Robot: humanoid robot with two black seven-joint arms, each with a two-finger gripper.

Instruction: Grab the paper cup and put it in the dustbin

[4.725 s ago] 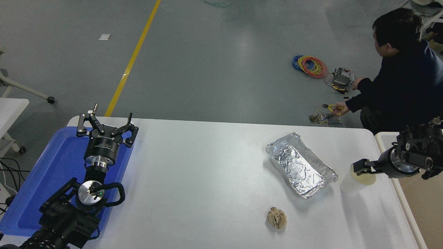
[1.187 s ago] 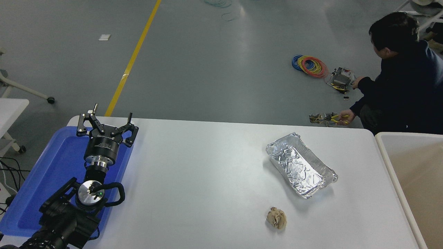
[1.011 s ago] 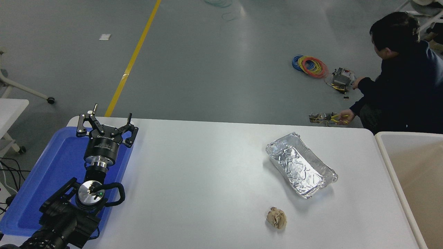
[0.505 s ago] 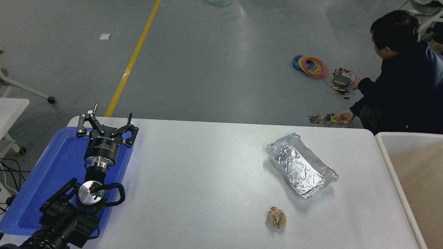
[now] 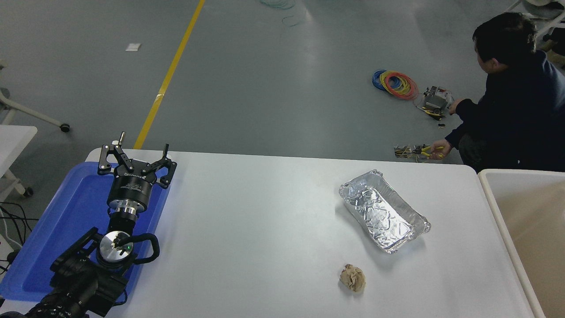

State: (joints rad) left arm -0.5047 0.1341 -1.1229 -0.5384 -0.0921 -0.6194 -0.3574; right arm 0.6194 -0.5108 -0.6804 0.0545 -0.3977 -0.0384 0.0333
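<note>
The paper cup is out of view. The dustbin (image 5: 492, 201), off-white rimmed with a beige inside, stands against the table's right edge and runs off the picture. My left gripper (image 5: 134, 152) rests open over the blue tray at the lower left, with nothing between its fingers. My right arm and its gripper do not show in the head view.
A crinkled foil tray (image 5: 383, 212) lies right of the table's middle, and a crumpled brown paper ball (image 5: 353, 278) lies nearer me. The flat blue tray (image 5: 66, 221) sits at the left edge. A person (image 5: 516, 97) crouches on the floor beyond the far right corner beside coloured wire coils (image 5: 396, 84).
Since 4.7 s ago the right gripper, then shut on the paper cup beside the dustbin, has left the picture, and the cup no longer shows. Over the last second only the person shifted slightly.
</note>
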